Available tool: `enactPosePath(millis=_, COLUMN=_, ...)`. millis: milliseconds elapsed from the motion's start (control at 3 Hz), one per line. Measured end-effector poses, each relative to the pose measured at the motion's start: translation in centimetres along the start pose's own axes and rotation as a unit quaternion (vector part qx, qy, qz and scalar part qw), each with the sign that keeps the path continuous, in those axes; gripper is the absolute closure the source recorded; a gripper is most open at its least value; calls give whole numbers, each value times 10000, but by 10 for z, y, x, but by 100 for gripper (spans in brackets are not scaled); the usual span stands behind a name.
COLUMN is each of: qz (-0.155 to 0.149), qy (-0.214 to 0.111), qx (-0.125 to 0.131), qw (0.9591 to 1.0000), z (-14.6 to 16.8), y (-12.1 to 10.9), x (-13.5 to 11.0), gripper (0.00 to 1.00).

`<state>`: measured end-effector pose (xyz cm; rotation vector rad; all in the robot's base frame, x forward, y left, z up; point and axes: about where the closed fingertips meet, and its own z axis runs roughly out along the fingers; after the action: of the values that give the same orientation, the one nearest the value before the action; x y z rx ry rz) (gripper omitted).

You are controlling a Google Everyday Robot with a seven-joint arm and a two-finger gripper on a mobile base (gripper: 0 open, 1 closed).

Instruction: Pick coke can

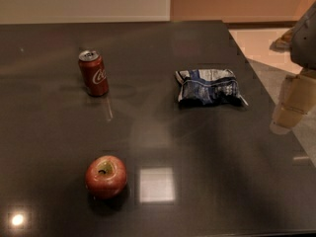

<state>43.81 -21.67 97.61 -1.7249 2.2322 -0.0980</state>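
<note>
Currently, the step in hand is judged to be the approach: nothing is grasped and the target has not yet been reached.

1. Table (207, 181). A dark, glossy surface fills most of the camera view. It carries three items, all well apart from one another, plus bright reflections near the front edge.

2. Gripper (291, 105). It hangs at the far right edge of the view, over the table's right border and partly cut off by the frame. Its jaws are apart. It holds nothing and touches no item.

3. Chip bag (210, 87). A crumpled blue-and-white packet lies flat, right of centre. It is the item nearest the gripper and sits roughly between the gripper and the target.

4. Apple (105, 176). A red apple rests at front left, stem dimple facing up. It is not the target.

5. Coke can (93, 73). The target stands upright at back left, silver top up and white script facing the camera. It is the item farthest from the gripper.

Next move, as a judgement: travel leftward across the table, passing above or behind the chip bag. Align on the can's side wall, then descend with both jaws astride it. A glancing contact could tip the can.
</note>
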Motion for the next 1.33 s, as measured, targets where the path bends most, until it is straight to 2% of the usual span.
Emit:
enactPosePath(millis=667, qz=6, qy=-46, qx=-4, qw=10000, z=2, y=-2, x=-4, gripper=0)
enactPosePath(millis=1000, qz=39, qy=-710, qx=-86, qw=9974, z=28, y=-32, x=-67, gripper=0)
enactPosePath(millis=1333, qz=-35, qy=-1196, qx=-168, qw=9927, z=48, y=-53, x=-121, gripper=0)
